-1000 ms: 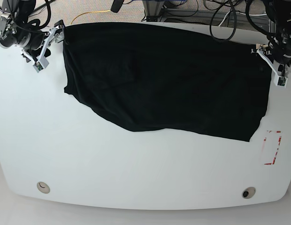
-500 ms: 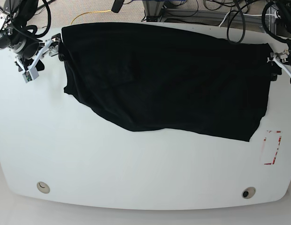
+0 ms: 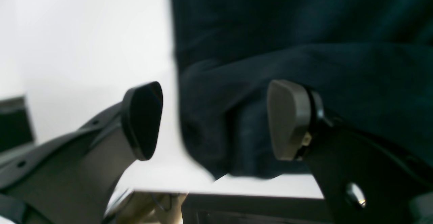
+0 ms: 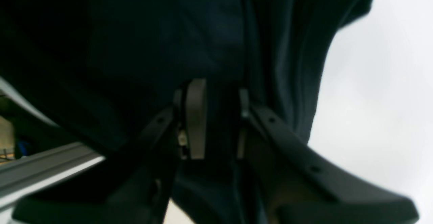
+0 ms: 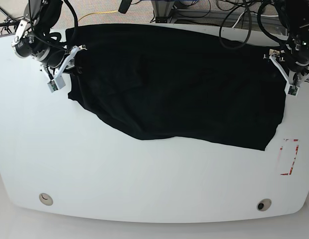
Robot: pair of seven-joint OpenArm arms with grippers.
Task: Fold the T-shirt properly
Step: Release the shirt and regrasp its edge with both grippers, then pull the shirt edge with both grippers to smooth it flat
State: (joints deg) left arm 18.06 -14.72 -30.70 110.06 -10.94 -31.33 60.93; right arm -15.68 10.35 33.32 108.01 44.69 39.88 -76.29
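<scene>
The black T-shirt (image 5: 179, 84) lies spread across the far half of the white table (image 5: 144, 174), its lower edge slanting and wrinkled. At the shirt's left edge in the base view, my right gripper (image 5: 75, 57) is closing in the air above the cloth. The right wrist view shows its fingers (image 4: 196, 119) nearly together with the dark T-shirt (image 4: 135, 31) lying below them. My left gripper (image 5: 283, 69) stands open at the shirt's right edge. In the left wrist view a bunched corner of the T-shirt (image 3: 304, 31) sits between its spread fingers (image 3: 287, 120).
A red-marked rectangle (image 5: 289, 157) is on the table right of the shirt's lower corner. Two round holes (image 5: 45, 199) (image 5: 264, 204) sit near the front edge. Cables and frame parts (image 5: 194, 10) crowd the space behind the table's far edge.
My right gripper moved in from the left over the shirt's edge and began closing above it. My left gripper came back in from the far right to the shirt's right edge, still open.
</scene>
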